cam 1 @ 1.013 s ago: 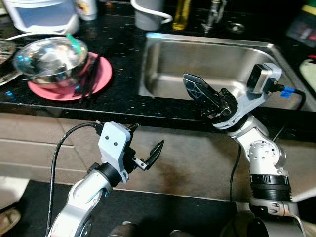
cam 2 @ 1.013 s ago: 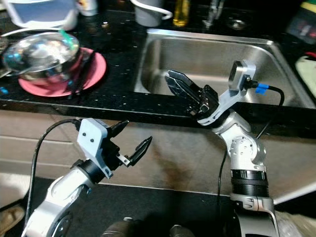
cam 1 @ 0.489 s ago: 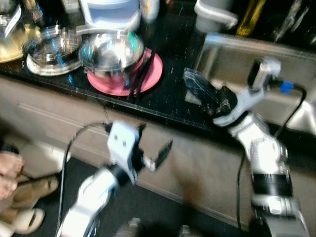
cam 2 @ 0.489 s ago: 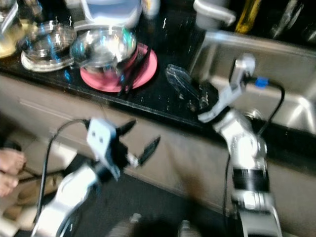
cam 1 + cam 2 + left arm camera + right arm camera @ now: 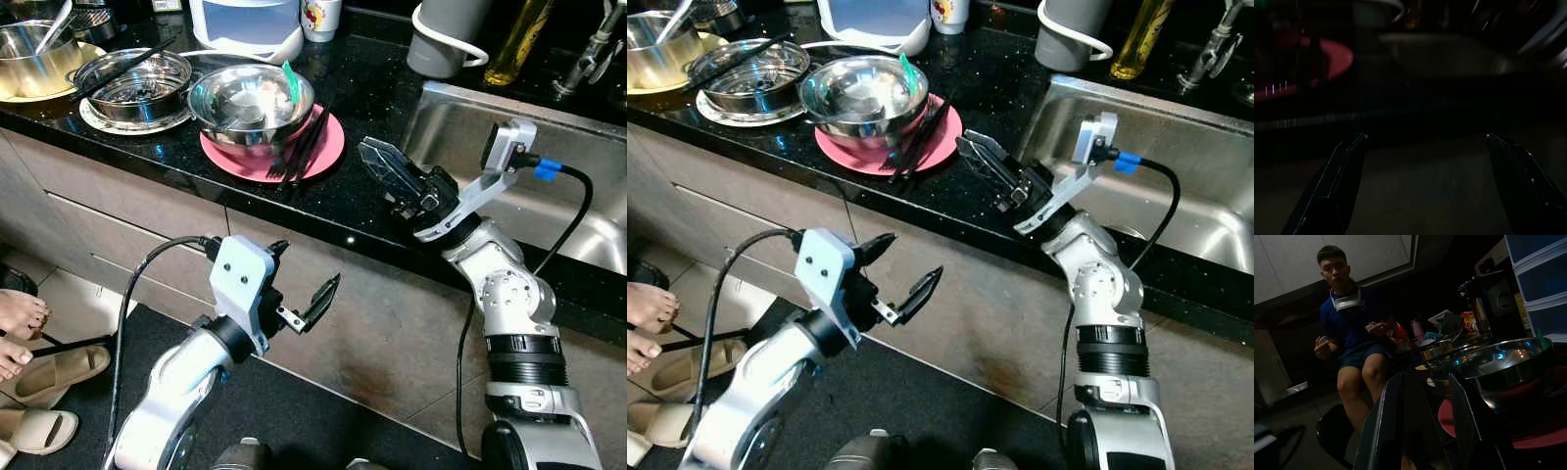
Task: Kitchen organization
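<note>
Two claws are in front of you: your right claw (image 5: pixel 384 168) hangs over the front edge of the black bench (image 5: pixel 367 108), just beside the sink (image 5: pixel 578 196), its fingers close together with nothing between them. Your left claw (image 5: pixel 299 289) sits below the bench's front edge, before the cabinet fronts (image 5: pixel 127 220), released with its fingers spread wide and empty. On the bench, near the front edge, a steel bowl (image 5: pixel 252 101) rests on a pink plate (image 5: pixel 323 157), with dark chopsticks (image 5: pixel 310 145) lying across the plate against the bowl. Toward the bench's left end you have a steel strainer bowl (image 5: pixel 134 82) on a plate. A person's feet (image 5: pixel 20 328) and sandals (image 5: pixel 44 392) are on the floor at your left.
</note>
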Robot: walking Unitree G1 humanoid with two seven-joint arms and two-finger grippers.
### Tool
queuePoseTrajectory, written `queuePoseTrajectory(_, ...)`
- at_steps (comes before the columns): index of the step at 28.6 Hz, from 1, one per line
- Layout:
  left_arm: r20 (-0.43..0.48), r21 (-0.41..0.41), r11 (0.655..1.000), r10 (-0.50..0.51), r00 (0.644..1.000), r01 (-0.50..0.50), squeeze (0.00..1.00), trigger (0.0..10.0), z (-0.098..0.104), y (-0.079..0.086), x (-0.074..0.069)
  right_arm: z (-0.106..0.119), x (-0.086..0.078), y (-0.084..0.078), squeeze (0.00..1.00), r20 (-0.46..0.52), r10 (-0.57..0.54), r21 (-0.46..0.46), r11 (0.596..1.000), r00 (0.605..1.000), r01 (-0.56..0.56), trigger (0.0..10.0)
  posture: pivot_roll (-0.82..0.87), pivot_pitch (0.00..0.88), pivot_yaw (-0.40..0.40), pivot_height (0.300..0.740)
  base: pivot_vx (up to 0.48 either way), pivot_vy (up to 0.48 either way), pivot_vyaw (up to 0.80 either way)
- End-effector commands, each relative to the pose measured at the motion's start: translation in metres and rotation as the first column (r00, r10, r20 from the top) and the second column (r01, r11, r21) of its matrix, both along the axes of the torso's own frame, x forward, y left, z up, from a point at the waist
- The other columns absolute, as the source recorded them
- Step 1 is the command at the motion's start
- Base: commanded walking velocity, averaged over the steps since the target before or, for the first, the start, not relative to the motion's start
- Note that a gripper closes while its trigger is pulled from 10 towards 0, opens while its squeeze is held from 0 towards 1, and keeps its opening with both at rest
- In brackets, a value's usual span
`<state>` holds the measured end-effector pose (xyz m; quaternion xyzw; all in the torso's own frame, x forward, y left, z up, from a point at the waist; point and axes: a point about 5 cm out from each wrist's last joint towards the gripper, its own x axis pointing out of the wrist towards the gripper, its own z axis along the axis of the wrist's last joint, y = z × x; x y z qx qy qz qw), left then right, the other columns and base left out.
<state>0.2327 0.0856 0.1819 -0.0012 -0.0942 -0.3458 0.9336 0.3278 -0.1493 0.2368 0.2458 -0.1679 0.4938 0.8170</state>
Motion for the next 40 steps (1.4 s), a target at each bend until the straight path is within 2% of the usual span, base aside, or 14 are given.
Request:
queuePoseTrajectory(1,0.047,-0.001,1.0,-0.014,0.999,0.014,0.0,10.0,0.015,-0.002,-0.002,-0.001,0.002,-0.005,0.0,-0.003,-0.018,0.008,1.0,1.0,0.018,10.0,0.05,0.096,-0.071,0.74,0.0,0.0,0.0)
queuePoseTrajectory(10,0.273,0.046,0.999,-0.006,0.962,-0.007,0.0,10.0,0.075,0.006,-0.002,-0.005,0.008,-0.008,0.0,-0.027,-0.055,-0.003,0.998,0.998,0.055,10.0,0.05,0.091,-0.072,0.74,0.0,0.0,0.0)
queuePoseTrajectory(13,0.373,0.117,0.988,0.054,0.926,-0.105,0.0,10.0,0.096,0.016,0.001,-0.009,0.01,-0.007,0.0,-0.041,-0.072,-0.019,0.997,0.997,0.071,10.0,0.05,0.091,-0.072,0.74,0.0,0.0,0.0)
queuePoseTrajectory(18,0.414,0.162,0.965,0.124,0.902,-0.207,0.0,10.0,0.101,0.027,0.006,-0.013,0.013,-0.006,0.0,-0.054,-0.097,-0.048,0.994,0.994,0.094,10.0,0.05,0.091,-0.071,0.74,0.0,0.0,0.0)
queuePoseTrajectory(20,0.42,0.183,0.923,0.239,0.875,-0.34,0.0,10.0,0.099,0.046,0.015,-0.016,0.016,-0.006,0.0,-0.066,-0.133,-0.077,0.989,0.989,0.128,10.0,0.05,0.095,-0.072,0.74,0.0,0.0,0.0)
queuePoseTrajectory(22,0.413,0.184,0.903,0.288,0.864,-0.389,0.0,10.0,0.098,0.053,0.018,-0.018,0.018,-0.006,0.0,-0.069,-0.149,-0.09,0.986,0.986,0.142,10.0,0.05,0.096,-0.072,0.74,0.0,0.0,0.0)
queuePoseTrajectory(23,0.297,0.042,0.884,0.433,0.851,-0.465,0.0,10.0,0.097,0.072,0.026,-0.02,0.019,-0.006,0.0,-0.077,-0.164,-0.098,0.983,0.983,0.156,10.0,0.05,0.101,-0.071,0.74,0.0,0.0,0.0)
queuePoseTrajectory(25,0.297,0.042,0.884,0.433,0.851,-0.465,0.0,10.0,0.097,0.072,0.026,-0.02,0.019,-0.006,0.0,-0.077,-0.164,-0.098,0.983,0.983,0.156,10.0,0.05,0.101,-0.071,0.74,0.0,0.0,0.0)
queuePoseTrajectory(27,0.161,-0.153,0.868,0.494,0.854,-0.473,0.0,10.0,0.096,0.081,0.03,-0.02,0.019,-0.007,0.0,-0.076,-0.165,-0.095,0.983,0.983,0.157,10.0,0.05,0.104,-0.07,0.74,0.0,0.0,0.0)
queuePoseTrajectory(30,0.067,-0.352,0.844,0.454,0.888,-0.405,0.0,10.0,0.095,0.079,0.028,-0.02,0.019,-0.008,0.0,-0.072,-0.171,-0.099,0.982,0.983,0.163,10.0,0.05,0.108,-0.07,0.74,0.0,0.0,0.0)
queuePoseTrajectory(32,0.039,-0.389,0.83,0.447,0.894,-0.399,0.0,10.0,0.093,0.078,0.029,-0.021,0.019,-0.008,0.0,-0.072,-0.174,-0.102,0.981,0.982,0.166,10.0,0.05,0.108,-0.07,0.74,0.0,0.0,0.0)
queuePoseTrajectory(36,-0.095,-0.523,0.744,0.434,0.896,-0.416,0.0,10.0,0.079,0.083,0.033,-0.021,0.019,-0.009,0.0,-0.071,-0.184,-0.105,0.979,0.98,0.176,10.0,0.04,0.111,-0.07,0.74,0.0,0.0,0.0)
queuePoseTrajectory(38,-0.156,-0.593,0.678,0.433,0.888,-0.435,0.0,10.0,0.077,0.094,0.037,-0.022,0.02,-0.009,0.0,-0.069,-0.186,-0.108,0.978,0.98,0.178,10.0,0.04,0.112,-0.07,0.74,0.0,0.0,0.0)
queuePoseTrajectory(40,-0.161,-0.59,0.668,0.453,0.877,-0.453,0.0,10.0,0.077,0.101,0.04,-0.023,0.02,-0.008,0.0,-0.071,-0.187,-0.111,0.978,0.98,0.179,10.0,0.04,0.113,-0.069,0.74,0.0,0.0,0.0)
